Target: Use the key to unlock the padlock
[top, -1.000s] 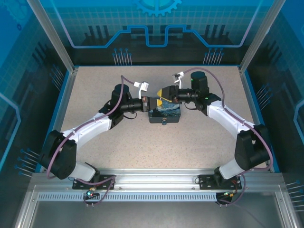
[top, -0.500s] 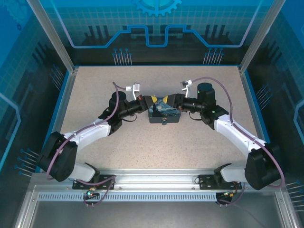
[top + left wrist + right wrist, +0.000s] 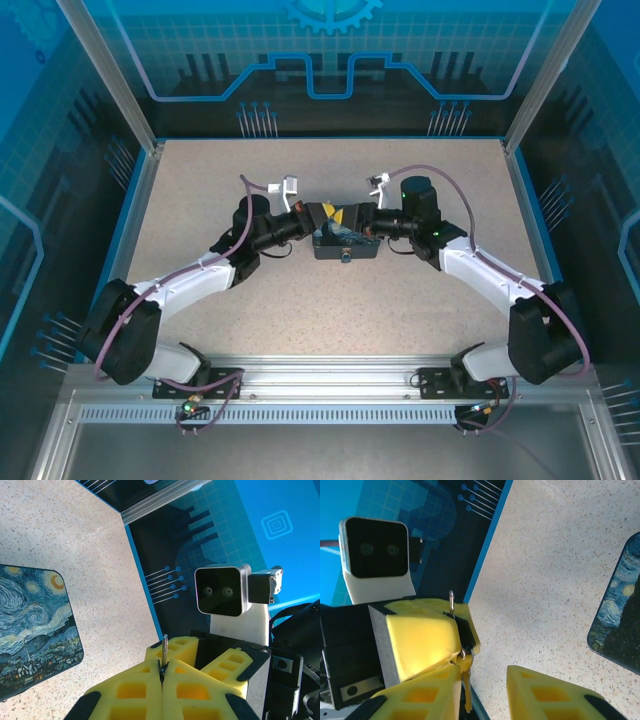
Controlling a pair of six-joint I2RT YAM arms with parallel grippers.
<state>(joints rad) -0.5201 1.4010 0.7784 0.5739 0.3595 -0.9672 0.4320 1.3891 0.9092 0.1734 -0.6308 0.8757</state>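
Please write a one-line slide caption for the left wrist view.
Left gripper shut on the thin key, facing the open right gripper; painted tin on the table at left.

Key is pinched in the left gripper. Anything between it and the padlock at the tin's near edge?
Nothing visible. The left gripper holds the key near the far side of the painted tin; the padlock sits at its near edge, with the tin's flat top between. The open right gripper faces the key, off that line.
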